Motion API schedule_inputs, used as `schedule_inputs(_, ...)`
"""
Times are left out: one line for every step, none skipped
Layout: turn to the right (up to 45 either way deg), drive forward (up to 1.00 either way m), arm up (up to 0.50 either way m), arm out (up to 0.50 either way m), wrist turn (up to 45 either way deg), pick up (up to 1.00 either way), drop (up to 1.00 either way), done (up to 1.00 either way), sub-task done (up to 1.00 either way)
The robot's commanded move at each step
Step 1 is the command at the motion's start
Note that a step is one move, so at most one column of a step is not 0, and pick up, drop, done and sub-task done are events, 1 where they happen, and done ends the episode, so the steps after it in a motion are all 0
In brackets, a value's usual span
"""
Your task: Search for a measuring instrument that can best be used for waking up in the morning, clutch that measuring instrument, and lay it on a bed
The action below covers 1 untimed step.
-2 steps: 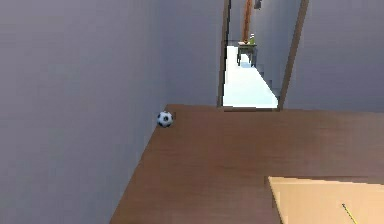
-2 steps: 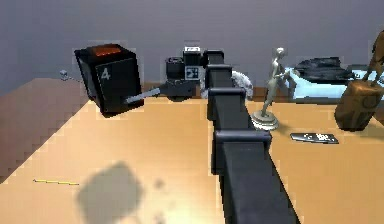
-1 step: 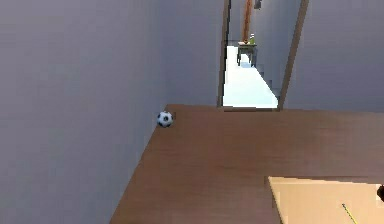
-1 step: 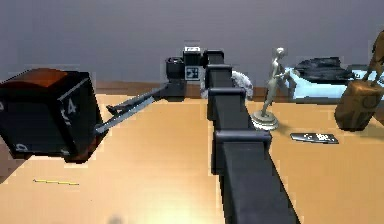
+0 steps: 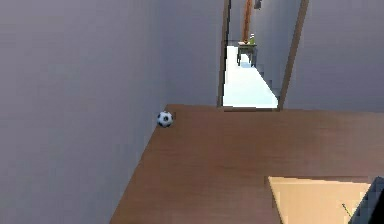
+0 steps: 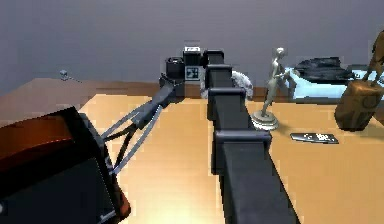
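Note:
My arm (image 6: 240, 150) rises as a dark bar over a light wooden tabletop (image 6: 180, 170). Two white marked squares (image 6: 193, 52) stand at its far end. Left of them is the gripper's dark body, and its thin fingers (image 6: 135, 122) slant down-left. The gripper (image 6: 110, 142) holds a dark red-brown boxy thing (image 6: 50, 170). A small white rounded thing (image 6: 241, 78) peeks out just right of the arm. A tiny grey blob (image 6: 65, 74) sits far left on the darker wood.
A silver figurine (image 6: 270, 90), a flat dark remote (image 6: 314, 138) and a brown bag (image 6: 360, 100) stand on the tabletop right of the arm. Ahead are a grey wall (image 5: 70, 100), a football (image 5: 165, 118) on the wood floor, and a doorway (image 5: 250, 70) into a bright corridor.

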Motion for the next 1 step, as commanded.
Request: schedule_inputs(0.0,0.0,0.0,-0.32,0.0,0.0,0.0,0.0,0.0)
